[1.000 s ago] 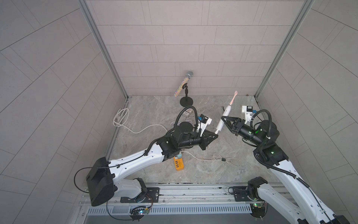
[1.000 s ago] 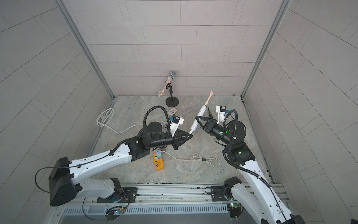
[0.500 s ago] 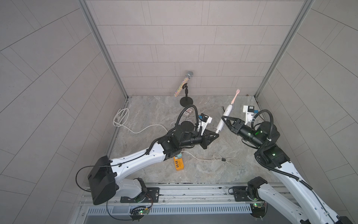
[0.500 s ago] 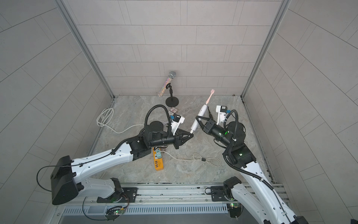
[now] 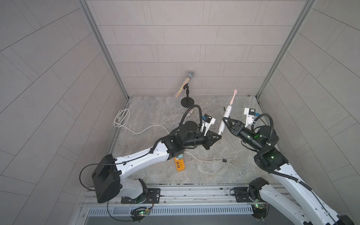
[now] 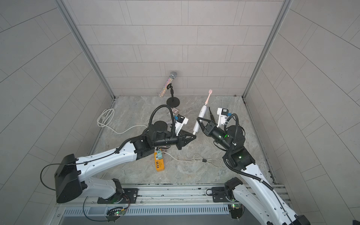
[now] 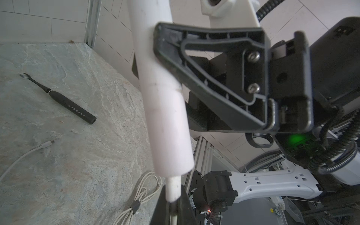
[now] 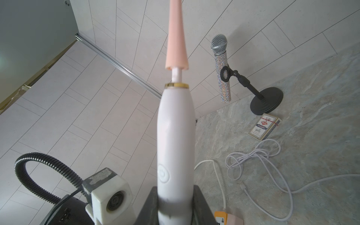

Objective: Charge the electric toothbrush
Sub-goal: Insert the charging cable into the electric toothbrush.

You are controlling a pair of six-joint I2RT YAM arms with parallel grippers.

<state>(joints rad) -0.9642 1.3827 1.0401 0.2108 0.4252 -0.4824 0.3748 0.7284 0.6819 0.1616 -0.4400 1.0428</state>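
Right fingers [image 7: 214, 34] pinch the white electric toothbrush [image 7: 165, 116] aloft, left fingers [image 7: 158, 210] pinch the charging plug [image 7: 173, 189] at its base, seating probably unfinished.

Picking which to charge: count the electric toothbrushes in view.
2. The white electric toothbrush with a pink head is gripped by the right gripper; the black electric toothbrush lies flat on the grey stone tabletop. Others may be hidden.

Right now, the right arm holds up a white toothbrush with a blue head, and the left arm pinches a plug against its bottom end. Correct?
Not quite: the head is pink, not blue, as the right wrist view shows. Otherwise yes: the right gripper holds the white toothbrush and the left gripper pinches the plug against its bottom end.
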